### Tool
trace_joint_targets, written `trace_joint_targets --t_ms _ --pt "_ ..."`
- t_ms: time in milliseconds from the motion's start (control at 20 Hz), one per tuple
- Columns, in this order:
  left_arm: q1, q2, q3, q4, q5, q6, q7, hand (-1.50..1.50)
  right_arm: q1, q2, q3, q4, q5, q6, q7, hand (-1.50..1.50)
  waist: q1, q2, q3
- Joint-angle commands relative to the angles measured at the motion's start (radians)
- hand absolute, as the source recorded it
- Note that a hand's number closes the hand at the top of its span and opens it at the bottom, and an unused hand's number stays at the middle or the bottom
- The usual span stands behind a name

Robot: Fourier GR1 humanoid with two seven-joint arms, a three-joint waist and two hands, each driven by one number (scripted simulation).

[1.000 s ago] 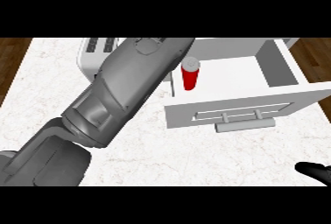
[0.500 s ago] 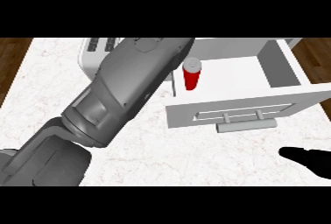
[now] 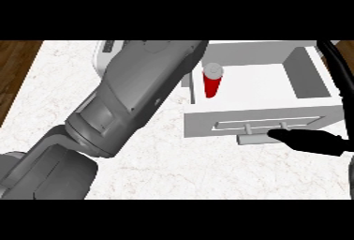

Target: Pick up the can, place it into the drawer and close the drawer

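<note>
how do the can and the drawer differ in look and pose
The can is red with a grey top; the drawer is white. The can is a slim upright cylinder; the drawer is a wide open box with a front handle. The can stands inside the drawer.

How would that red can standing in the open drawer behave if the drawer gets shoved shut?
The can is tall, narrow and upright, so a jolt might tip it. Being round, it would probably roll afterwards. The drawer has walls that should contain it.
</note>
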Motion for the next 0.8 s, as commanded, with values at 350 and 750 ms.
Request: trace_joint_targets --t_ms 350,750 --pt "-0.017 0.000 -0.002 -0.004 -0.010 -0.030 0.029 -1.50 -0.143 0.073 0.203 0.424 0.385 -0.174 -0.073 -1.50 0.061 -0.016 -0.001" --pt "0.026 0.061 0.028 -0.004 -0.040 -0.062 0.007 -1.50 -0.324 0.142 0.190 0.773 0.479 -0.314 -0.164 -1.50 0.066 -0.017 -0.001"
